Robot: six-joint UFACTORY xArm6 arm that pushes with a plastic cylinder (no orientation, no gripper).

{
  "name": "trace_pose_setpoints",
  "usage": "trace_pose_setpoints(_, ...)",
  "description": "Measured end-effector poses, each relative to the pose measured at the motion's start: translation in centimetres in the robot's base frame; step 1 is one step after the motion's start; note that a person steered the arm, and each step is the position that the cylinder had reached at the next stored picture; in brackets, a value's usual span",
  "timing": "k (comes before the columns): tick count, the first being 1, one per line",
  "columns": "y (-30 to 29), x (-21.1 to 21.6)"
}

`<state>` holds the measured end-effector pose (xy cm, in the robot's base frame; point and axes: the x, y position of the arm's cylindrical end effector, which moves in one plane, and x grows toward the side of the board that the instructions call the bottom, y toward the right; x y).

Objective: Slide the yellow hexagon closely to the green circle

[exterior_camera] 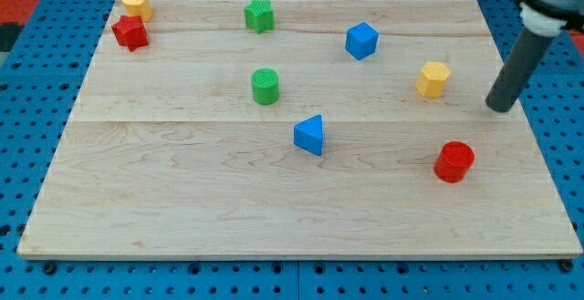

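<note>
No pincer on my rig, so no grip state to tell; my tip [499, 108] rests on table [182, 218], right of yellow hexagon [433, 78], apart from it. Hexagon upright, no clear long axis, table's right part. Green circle [265, 87] well left, lane between open. Blue cube [361, 40] above lane, blue triangle [309, 135] below. Red cylinder [453, 161] under hexagon.

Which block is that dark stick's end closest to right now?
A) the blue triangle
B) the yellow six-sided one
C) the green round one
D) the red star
B: my tip stands just to the view's right of the yellow hexagon, apart from it, while the other three lie much farther off toward the view's left.
</note>
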<state>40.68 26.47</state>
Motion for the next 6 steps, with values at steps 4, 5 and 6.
trace_pose_setpoints(4, -14.8, -1.3)
trace_pose_setpoints(5, -20.2, -5.1)
trace_pose_setpoints(6, -21.6, -3.3)
